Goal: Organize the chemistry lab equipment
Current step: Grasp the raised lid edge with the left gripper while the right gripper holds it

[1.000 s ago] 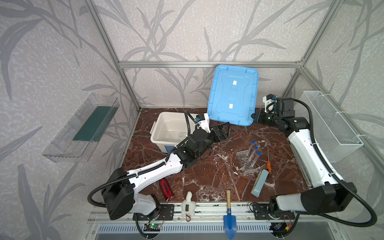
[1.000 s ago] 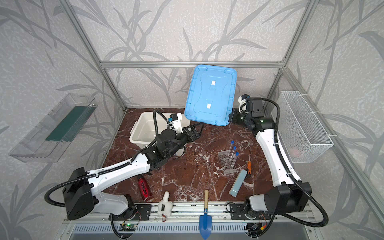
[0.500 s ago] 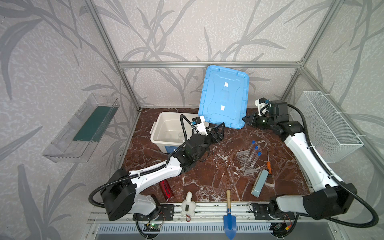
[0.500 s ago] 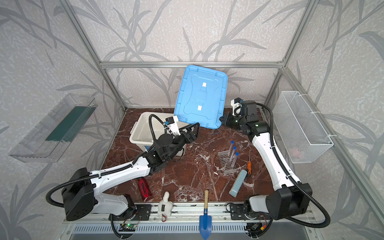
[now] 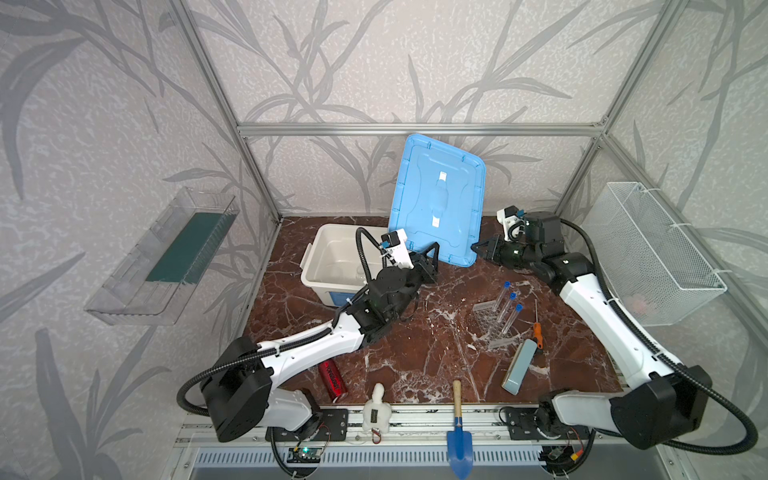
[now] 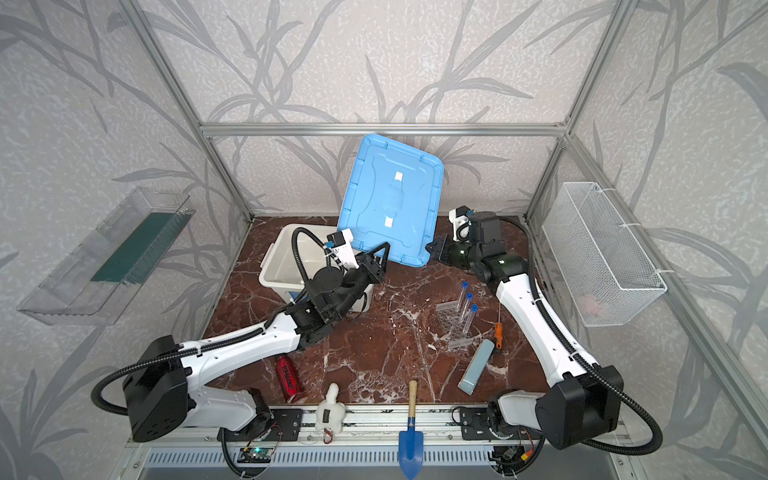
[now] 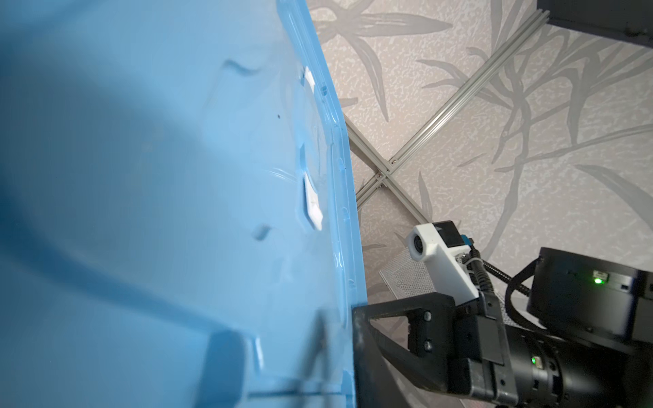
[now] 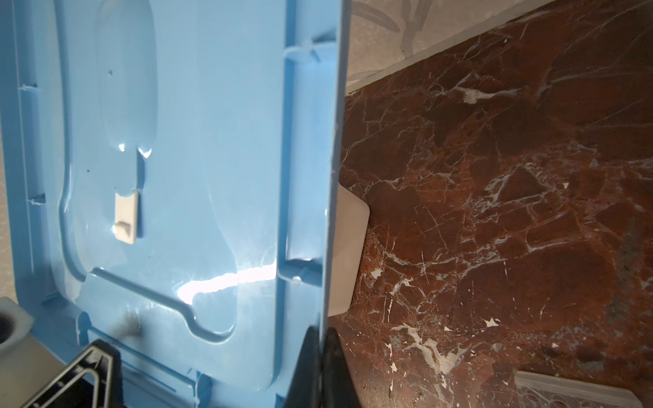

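Note:
A large blue lid (image 5: 440, 195) (image 6: 390, 195) stands upright over the right end of the white bin (image 5: 328, 266). My right gripper (image 5: 478, 248) (image 8: 319, 339) is shut on the lid's lower right corner. My left gripper (image 5: 432, 249) (image 6: 384, 249) is closed round the lid's lower left edge, and the lid (image 7: 159, 176) fills about half of the left wrist view. On the table to the right, several long clear tubes with blue caps (image 5: 509, 307) lean in the clear perforated tube rack (image 5: 492, 324). The beaker and the small bottle are out of view.
An orange-handled tool (image 5: 537, 332) and a grey-blue block (image 5: 517, 365) lie by the rack. A red canister (image 5: 332, 380), a white figure (image 5: 377, 411) and a blue trowel (image 5: 458, 432) sit along the front. A wire basket (image 5: 648, 249) hangs on the right wall and a clear shelf (image 5: 166, 257) on the left wall.
My right gripper has carried the blue lid leftward toward the white bin. My left gripper's jaws have closed from wide open onto the lid's lower edge.

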Controlling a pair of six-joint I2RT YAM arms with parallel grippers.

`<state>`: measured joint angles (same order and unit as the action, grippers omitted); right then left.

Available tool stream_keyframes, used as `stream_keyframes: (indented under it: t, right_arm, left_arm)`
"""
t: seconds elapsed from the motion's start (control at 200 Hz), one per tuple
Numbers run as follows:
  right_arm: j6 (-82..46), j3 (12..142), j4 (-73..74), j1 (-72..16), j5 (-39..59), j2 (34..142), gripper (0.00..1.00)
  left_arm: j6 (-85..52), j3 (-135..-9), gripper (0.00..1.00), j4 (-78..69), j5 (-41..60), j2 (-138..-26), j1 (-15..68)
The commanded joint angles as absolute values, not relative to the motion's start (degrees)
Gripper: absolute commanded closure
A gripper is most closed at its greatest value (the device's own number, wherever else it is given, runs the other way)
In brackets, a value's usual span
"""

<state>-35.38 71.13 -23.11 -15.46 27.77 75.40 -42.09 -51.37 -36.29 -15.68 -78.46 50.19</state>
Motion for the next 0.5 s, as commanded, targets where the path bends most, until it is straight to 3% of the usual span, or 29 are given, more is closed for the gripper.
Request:
stream_keyframes:
  t: [0.0, 0.235, 0.28, 0.325, 0.335, 0.375, 0.495]
  right_arm:
    - [-35.8, 70.9, -18.5, -17.0, 30.1, 73.7, 1.0]
    - [-36.0, 69.1, -17.1, -18.5, 30.4, 74.2, 1.0]
    - [-36.0, 68.8, -16.9, -18.5, 30.6, 74.4, 0.86]
    - [-36.1, 68.8, -17.0, -18.5, 30.2, 74.3, 0.67]
    - [-36.0, 68.8, -17.1, -18.5, 30.1, 74.3, 0.58]
    - [-35.8, 69.0, -17.8, -18.5, 29.3, 74.1, 0.44]
    - [-32.7, 71.0, -21.6, -18.4, 26.3, 73.0, 0.28]
  left_arm:
    - [-39.9, -51.9, 0.82, -36.9, -18.8, -76.7, 50.0]
    - [-35.9, -52.8, 0.85, -35.0, -20.9, -75.8, 49.9]
    - [-34.5, -53.3, 0.87, -33.7, -20.9, -75.3, 49.9]
    - [-32.3, -53.6, 0.89, -31.8, -21.3, -74.7, 49.9]
    - [-31.6, -53.6, 0.9, -31.4, -21.4, -74.5, 49.9]
    - [-28.7, -53.6, 0.94, -29.7, -22.1, -73.6, 49.9]
    - [-17.4, -55.0, 0.97, -22.4, -24.6, -70.0, 49.4]
